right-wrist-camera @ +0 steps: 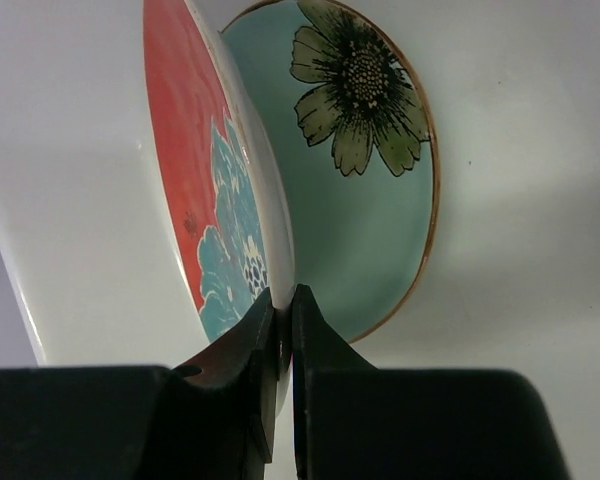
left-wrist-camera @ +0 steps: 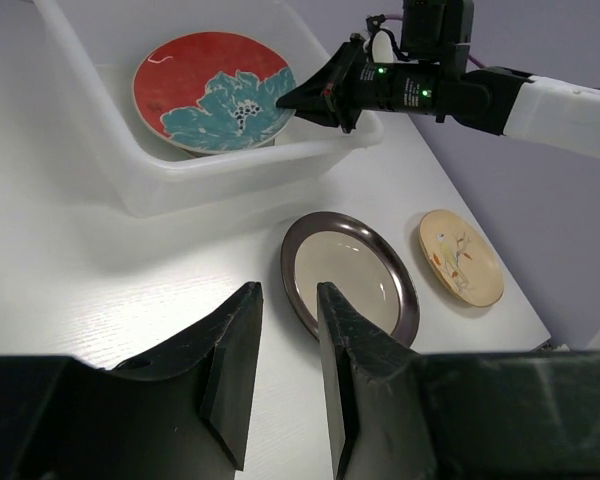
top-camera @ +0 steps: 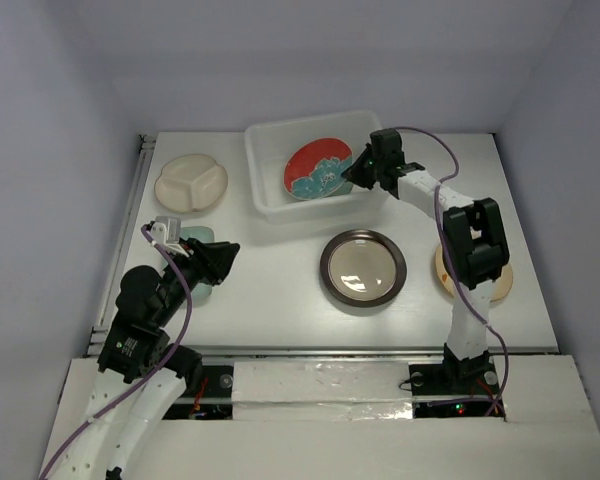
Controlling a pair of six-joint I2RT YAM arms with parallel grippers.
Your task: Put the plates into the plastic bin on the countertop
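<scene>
The translucent white plastic bin (top-camera: pixel 267 205) stands at the back middle of the countertop (top-camera: pixel 280 290). My right gripper (top-camera: pixel 352 172) is shut on the right rim of the red plate with the teal flower (top-camera: pixel 318 170) and holds it tilted inside the bin. In the right wrist view the jaws (right-wrist-camera: pixel 285 300) pinch that red plate (right-wrist-camera: pixel 185 150), and the pale teal plate (right-wrist-camera: pixel 380 210) lies beneath it in the bin. My left gripper (top-camera: pixel 223 262) is open and empty at the left, above the mint plate (top-camera: pixel 202 238). The dark-rimmed metallic plate (top-camera: pixel 363 270) lies in front of the bin.
The cream divided plate (top-camera: pixel 190 183) lies left of the bin. The cream floral plate (top-camera: pixel 505 280) lies at the right, partly hidden by the right arm. A metal rail (top-camera: pixel 140 190) runs along the left edge. The left wrist view shows the bin wall (left-wrist-camera: pixel 230 180) and the metallic plate (left-wrist-camera: pixel 348 275).
</scene>
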